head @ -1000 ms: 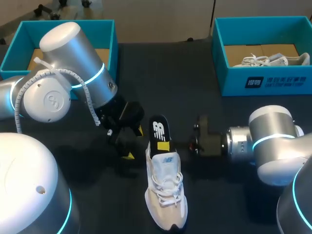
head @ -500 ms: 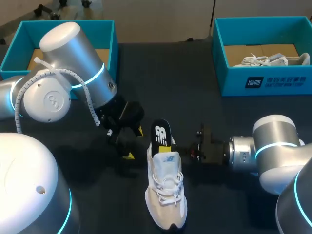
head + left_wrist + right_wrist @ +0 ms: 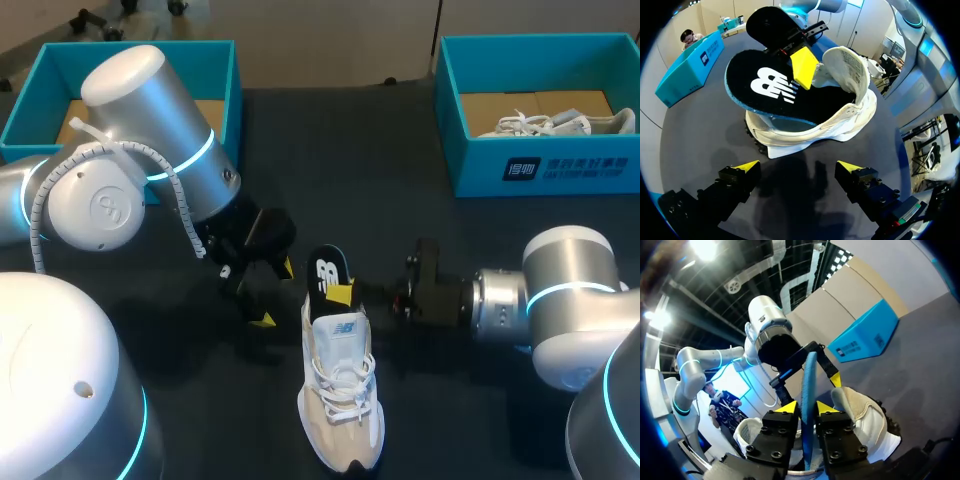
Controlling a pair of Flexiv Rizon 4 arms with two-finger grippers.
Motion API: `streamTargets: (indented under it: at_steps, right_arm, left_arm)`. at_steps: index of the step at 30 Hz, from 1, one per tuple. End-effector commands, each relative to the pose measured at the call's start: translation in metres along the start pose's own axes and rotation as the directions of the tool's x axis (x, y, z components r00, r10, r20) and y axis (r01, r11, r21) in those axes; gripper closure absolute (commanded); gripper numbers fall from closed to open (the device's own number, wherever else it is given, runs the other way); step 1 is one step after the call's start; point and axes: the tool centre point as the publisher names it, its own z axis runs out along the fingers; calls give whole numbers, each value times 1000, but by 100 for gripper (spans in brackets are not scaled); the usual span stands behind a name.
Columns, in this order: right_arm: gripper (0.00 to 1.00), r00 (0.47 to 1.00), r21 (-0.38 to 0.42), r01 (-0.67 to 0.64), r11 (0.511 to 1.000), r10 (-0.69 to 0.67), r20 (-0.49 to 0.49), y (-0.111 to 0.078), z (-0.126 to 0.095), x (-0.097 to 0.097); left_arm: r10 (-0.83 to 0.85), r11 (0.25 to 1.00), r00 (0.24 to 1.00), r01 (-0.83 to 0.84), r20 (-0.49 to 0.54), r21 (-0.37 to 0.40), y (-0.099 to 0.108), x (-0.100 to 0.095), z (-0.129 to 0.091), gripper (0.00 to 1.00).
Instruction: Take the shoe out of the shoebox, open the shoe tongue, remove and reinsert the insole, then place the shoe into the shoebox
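From here the shoe (image 3: 340,400) reads as white mesh cloth — its insole (image 3: 325,275) shows me a matt black top — and the table (image 3: 340,160) looks dark, matt, smooth.

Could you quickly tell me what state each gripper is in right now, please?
Left gripper: open, holding nothing.
Right gripper: closed on the insole, which sticks up out of the shoe.

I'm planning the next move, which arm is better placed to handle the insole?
Right. The right tool grips the insole from both sides where it sticks out of the shoe; the left tool is open beside the shoe.
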Motion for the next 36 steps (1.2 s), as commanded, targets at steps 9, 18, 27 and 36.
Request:
streamTargets:
  at_steps: [9,18,27,36]
  right_arm:
    - [100,998,9,-54,999,53,25,-8,3,-4]
    - [100,991,41,-128,991,126,42,-29,2,-2]
    - [85,992,22,-118,993,116,54,-31,0,1]
    - [67,997,-1,-43,999,43,68,-13,-1,9]
  left_arm:
    - [1,1000,1000,-1,3,-2,0,1,0,0]
    - [1,1000,1000,-1,3,-2,0,1,0,0]
    - [1,1000,1000,-1,3,-2,0,1,0,0]
    - [1,1000,1000,-1,3,-2,0,1,0,0]
